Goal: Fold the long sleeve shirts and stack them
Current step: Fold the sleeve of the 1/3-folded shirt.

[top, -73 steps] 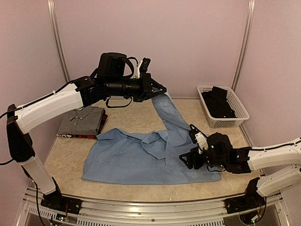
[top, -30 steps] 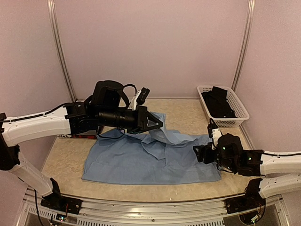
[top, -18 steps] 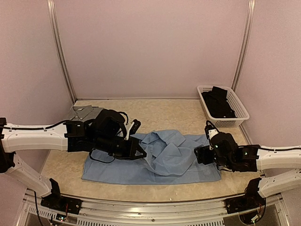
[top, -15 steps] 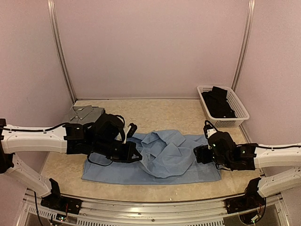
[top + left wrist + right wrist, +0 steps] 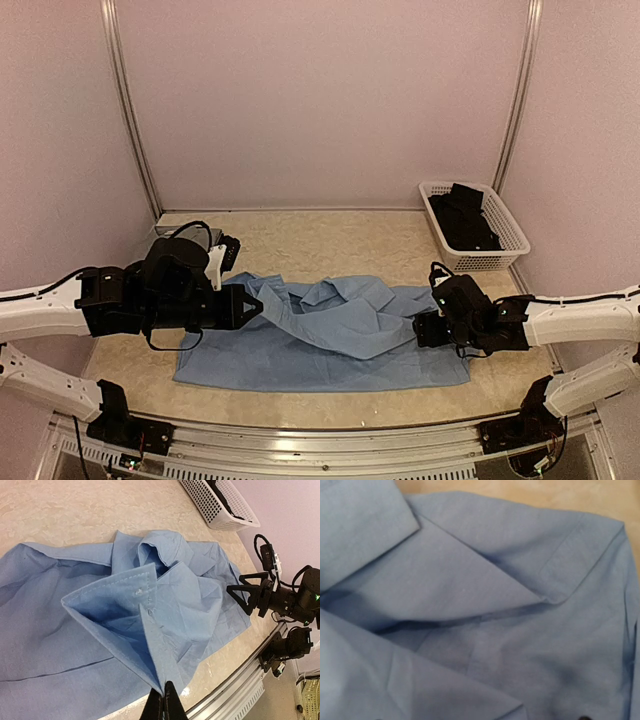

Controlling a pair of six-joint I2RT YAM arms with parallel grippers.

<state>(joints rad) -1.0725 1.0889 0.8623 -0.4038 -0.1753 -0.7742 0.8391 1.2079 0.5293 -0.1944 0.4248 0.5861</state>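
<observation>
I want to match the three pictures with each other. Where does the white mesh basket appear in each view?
Top external: the white mesh basket is at the far right, beyond the light blue shirt.
Left wrist: it is in the upper right corner, past the shirt.
Right wrist: it is not in this picture.
Shared landmark: the light blue shirt, which also fills the right wrist view.

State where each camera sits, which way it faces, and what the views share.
Top external: above and behind the bases, facing down and forward; both arms show, left gripper and right gripper at the light blue shirt.
Left wrist: raised, facing across the shirt toward the right gripper and white mesh basket; its own shut fingertips pinch the cloth.
Right wrist: close above the shirt, facing down; no fingers show.
Shared: the shirt in all three; the basket in the first two.
</observation>
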